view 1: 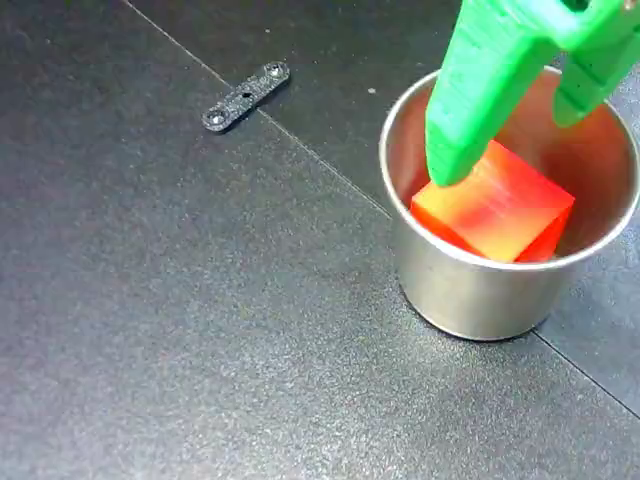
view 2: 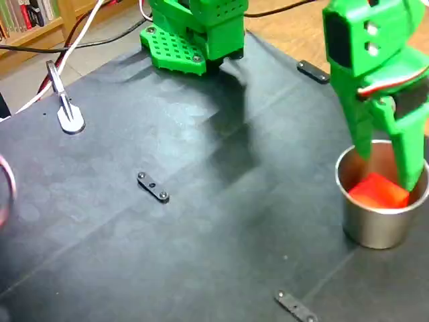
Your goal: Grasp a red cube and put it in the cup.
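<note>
The red cube (view 1: pixel 500 205) lies tilted inside the steel cup (view 1: pixel 480 295), which stands at the right of the black mat. My green gripper (view 1: pixel 507 150) reaches down into the cup's mouth and is open. Its left fingertip (view 1: pixel 447 170) touches the cube's left corner, and the other finger stays clear above the cube's right side. In the other fixed view the red cube (view 2: pixel 379 191) shows just under the cup's rim, in the cup (view 2: pixel 375 228), with the gripper (view 2: pixel 389 172) straddling it from above.
A small black flat bracket (view 1: pixel 246 96) lies on the mat left of the cup, also visible as the bracket (view 2: pixel 153 187). Two more brackets (view 2: pixel 295 305) (view 2: pixel 313 71) lie near the mat's edges. The arm's green base (view 2: pixel 194 33) and a metal clamp (view 2: pixel 67 114) stand at the back.
</note>
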Robot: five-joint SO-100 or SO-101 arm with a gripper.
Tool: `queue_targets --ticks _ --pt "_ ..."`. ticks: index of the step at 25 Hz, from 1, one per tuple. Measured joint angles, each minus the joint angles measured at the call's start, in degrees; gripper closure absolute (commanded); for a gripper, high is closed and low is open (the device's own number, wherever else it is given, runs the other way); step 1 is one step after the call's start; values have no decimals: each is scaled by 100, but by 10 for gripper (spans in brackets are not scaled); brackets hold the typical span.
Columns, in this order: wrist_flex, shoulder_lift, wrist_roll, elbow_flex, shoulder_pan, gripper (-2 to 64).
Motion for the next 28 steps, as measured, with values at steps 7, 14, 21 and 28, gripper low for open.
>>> queue_targets --ticks 7,14,21,28 --pt "0 1239 0 0 -114 395" --pt "325 2681 0 0 -677 401" --pt "1020 3788 0 0 -809 401" --pt "1371 4816 0 0 -817 401"
